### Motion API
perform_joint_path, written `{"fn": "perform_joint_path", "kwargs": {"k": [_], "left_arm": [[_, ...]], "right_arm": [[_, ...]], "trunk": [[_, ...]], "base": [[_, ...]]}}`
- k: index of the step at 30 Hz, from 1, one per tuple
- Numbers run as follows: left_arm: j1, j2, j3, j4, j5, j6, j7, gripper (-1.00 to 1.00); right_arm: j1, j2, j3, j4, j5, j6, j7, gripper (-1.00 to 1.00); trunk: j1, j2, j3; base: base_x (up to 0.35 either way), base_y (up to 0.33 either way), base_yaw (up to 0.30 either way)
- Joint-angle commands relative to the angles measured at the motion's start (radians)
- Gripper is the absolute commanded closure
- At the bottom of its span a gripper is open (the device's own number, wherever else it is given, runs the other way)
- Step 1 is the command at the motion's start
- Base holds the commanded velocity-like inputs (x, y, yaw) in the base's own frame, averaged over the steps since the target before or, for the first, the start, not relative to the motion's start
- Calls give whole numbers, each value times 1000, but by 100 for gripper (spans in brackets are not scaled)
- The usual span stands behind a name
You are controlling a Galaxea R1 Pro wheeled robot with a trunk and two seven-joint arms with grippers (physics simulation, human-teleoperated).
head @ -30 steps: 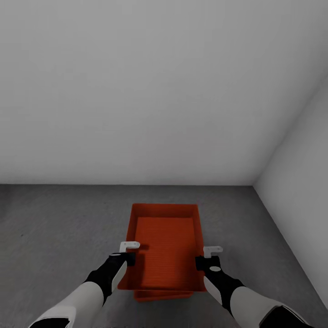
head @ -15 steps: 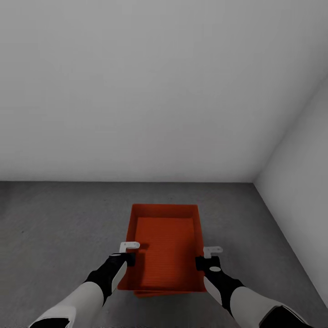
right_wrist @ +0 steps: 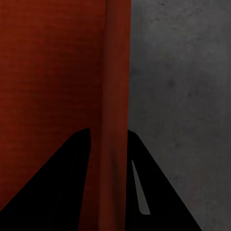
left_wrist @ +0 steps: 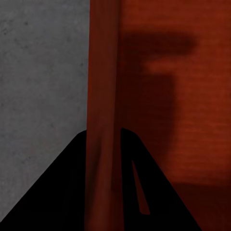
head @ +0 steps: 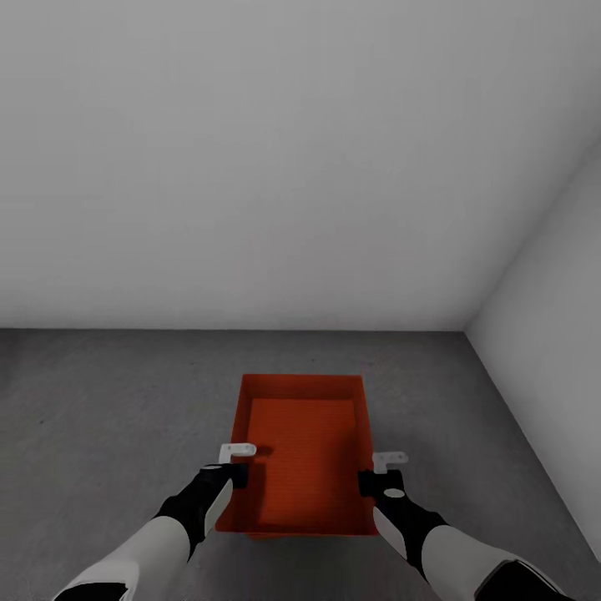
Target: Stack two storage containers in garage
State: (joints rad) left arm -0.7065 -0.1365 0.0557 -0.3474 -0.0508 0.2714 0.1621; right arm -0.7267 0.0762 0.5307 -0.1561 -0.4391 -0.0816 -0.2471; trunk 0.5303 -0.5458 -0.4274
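Note:
An orange-red storage container (head: 305, 451) hangs level over the dark grey concrete floor (head: 108, 417) of the garage, held by its two long walls. My left gripper (head: 236, 474) is shut on its left wall (left_wrist: 102, 96), and my right gripper (head: 367, 482) is shut on its right wall (right_wrist: 115, 96). In both wrist views the thin wall runs between the dark fingers. Just past the held container's near edge, a thin orange strip (head: 284, 535) of a second storage container shows beneath it. The rest of that one is covered.
A plain pale wall (head: 250, 167) rises behind the containers, and a second wall (head: 551, 284) meets it in a corner at the right. Bare concrete spreads to the left and right of the containers.
The view has shifted slightly, so the wall's foot sits higher in the picture. The lower container's near edge has slid almost fully under the held one. Both grips are unchanged.

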Motion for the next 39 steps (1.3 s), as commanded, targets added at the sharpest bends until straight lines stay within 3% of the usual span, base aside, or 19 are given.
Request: {"fn": "perform_joint_path", "kwargs": {"k": [1, 39], "left_arm": [[-1, 0, 18, -58, -21, 8, 4, 100], [-1, 0, 18, -58, -21, 8, 4, 100]], "right_arm": [[0, -1, 9, 15, -20, -5, -1, 100], [0, -1, 9, 15, -19, -6, -1, 100]], "trunk": [[0, -1, -1], [0, -1, -55]], "base": [[0, 0, 0], [0, 0, 0]]}}
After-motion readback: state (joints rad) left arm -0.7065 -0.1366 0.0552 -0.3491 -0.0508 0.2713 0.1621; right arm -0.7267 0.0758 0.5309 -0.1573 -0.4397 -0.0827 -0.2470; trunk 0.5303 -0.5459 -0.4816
